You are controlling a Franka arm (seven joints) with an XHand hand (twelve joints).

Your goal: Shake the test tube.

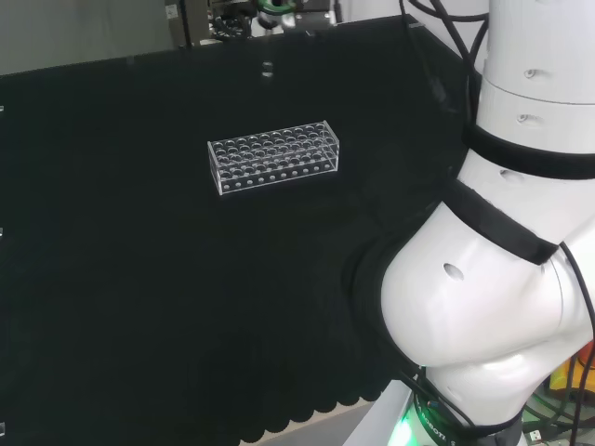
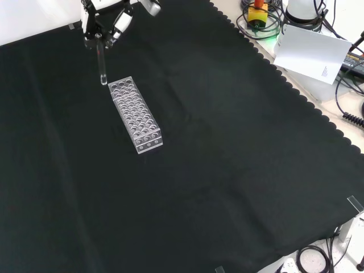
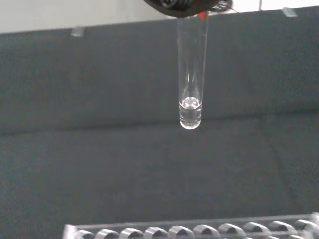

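Hand (image 2: 106, 23): fingers are pinching the test tube (image 2: 102, 67) by its top.
Tube: is hanging upright above the cloth beside the rack (image 2: 135, 115).

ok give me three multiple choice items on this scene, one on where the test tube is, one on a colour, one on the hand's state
1. Where is the test tube?
A. standing in the rack
B. held above the cloth, by the rack's end that is farther off in the front view
C. lying on the cloth

2. What colour is the cloth?
A. black
B. white
C. green

3. What is the hand doing?
A. resting flat on the rack
B. pinching the tube's top
C. hanging open and holding nothing

Answers:
1 B, the front view shows the tube upright, clear of the test tube rack.
2 A, the cloth is black in the head and front views.
3 B, the fingers close on the tube's upper end in the front view.
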